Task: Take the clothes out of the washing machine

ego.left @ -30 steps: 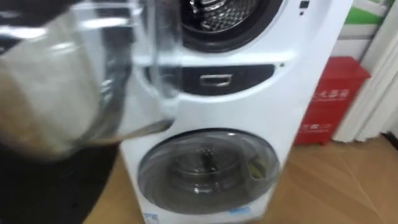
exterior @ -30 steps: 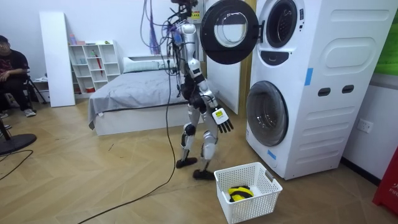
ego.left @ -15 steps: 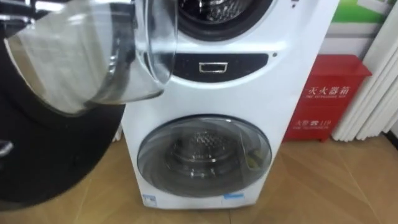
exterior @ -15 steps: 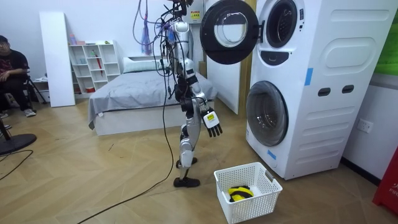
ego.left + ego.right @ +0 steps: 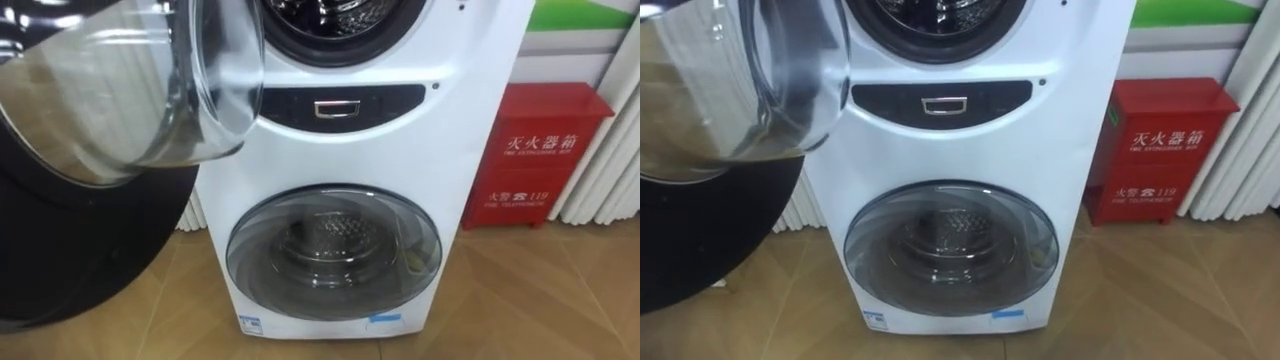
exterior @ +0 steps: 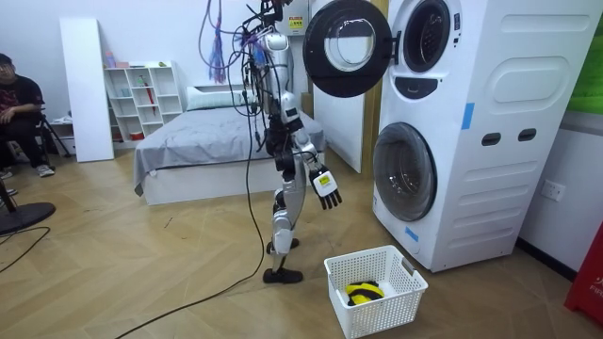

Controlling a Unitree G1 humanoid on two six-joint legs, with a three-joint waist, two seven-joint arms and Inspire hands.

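The stacked white washing machine (image 5: 440, 120) fills the eye views. Its upper drum (image 5: 330, 15) stands open, and no clothes can be made out inside. The upper round glass door (image 5: 130, 90) is swung out to the left, close to my head. The lower door (image 5: 333, 250) is closed. In the room view I stand a step away from the machine (image 6: 471, 122), facing it. My right hand (image 6: 327, 188) hangs forward at hip height with straight fingers, holding nothing. A white basket (image 6: 396, 299) on the floor before the machine holds a yellow and black garment (image 6: 363, 291).
A red cabinet (image 5: 535, 160) stands right of the machine against the wall. Behind me are a bed (image 6: 207, 141) and a white shelf (image 6: 141, 94). A person (image 6: 14, 104) sits at the room view's left. Wooden floor lies around the basket.
I have stepped back a little from the machine, and my right hand swung back, then slightly forward. The eye view shifted as my head moved; door and machine stay put.
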